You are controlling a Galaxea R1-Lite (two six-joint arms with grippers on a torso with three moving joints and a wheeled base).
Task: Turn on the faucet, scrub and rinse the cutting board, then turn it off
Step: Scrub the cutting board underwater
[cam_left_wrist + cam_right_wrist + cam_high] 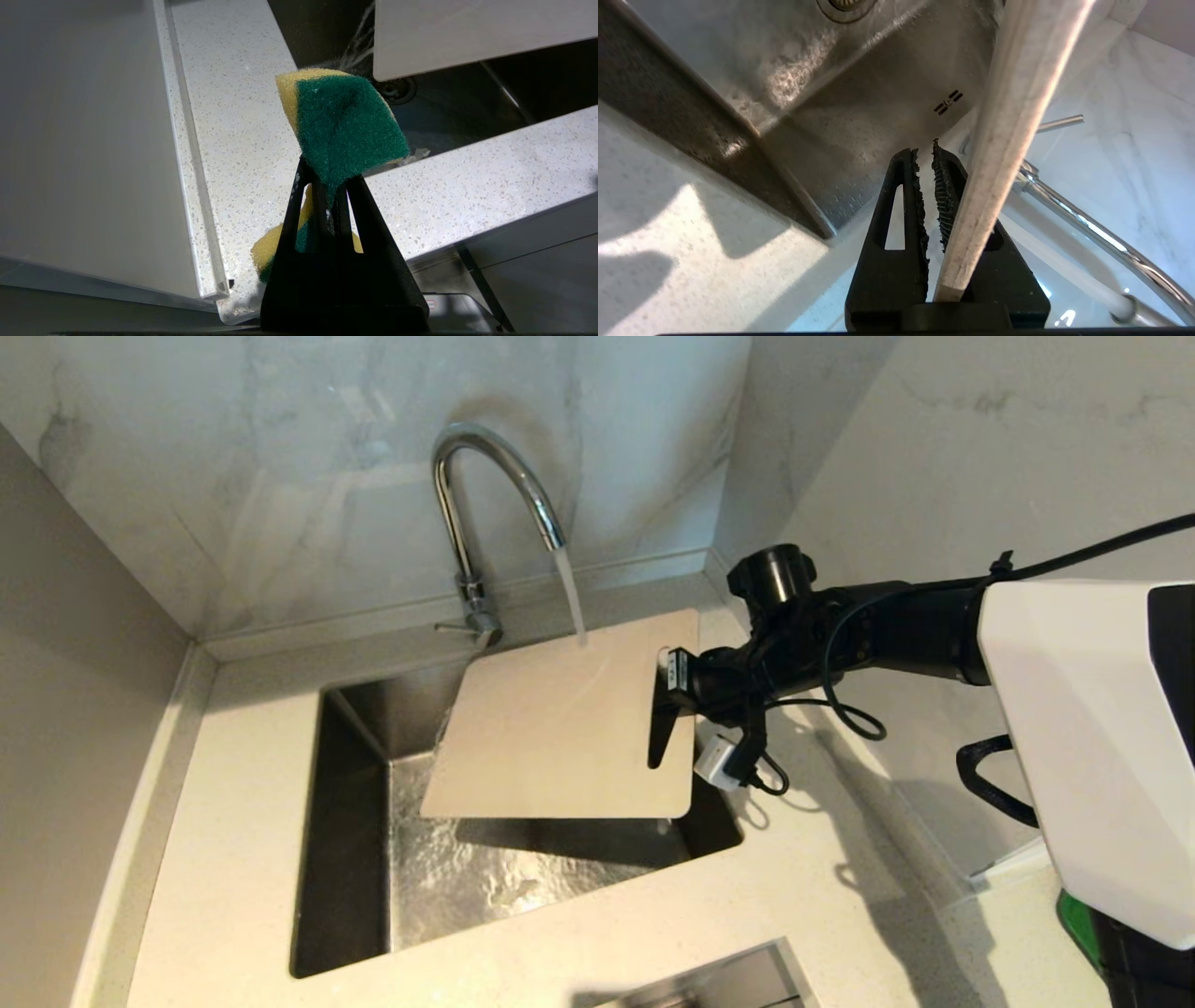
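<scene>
Water's running from the one tall chrome gooseneck faucet (490, 495) onto the single cream-white plastic cutting board (560, 728), held tilted over the steel sink (355, 859) in the speckled white table (233, 784). The right pincer (674, 683) grips its slotted edge. The left pincer (327, 186) squeezes one green-and-yellow sponge (345, 121), well short of the board. Rinsing looks underway; shutting off remains.

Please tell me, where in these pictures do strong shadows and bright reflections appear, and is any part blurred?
Head view: the right gripper and its arm cast a dark shadow on the countertop; the faucet carries bright highlights, and the wet sink floor glitters. Right wrist view: the cutting board edge looks soft and smeared. Left wrist view: the sponge is sharp and evenly lit.
</scene>
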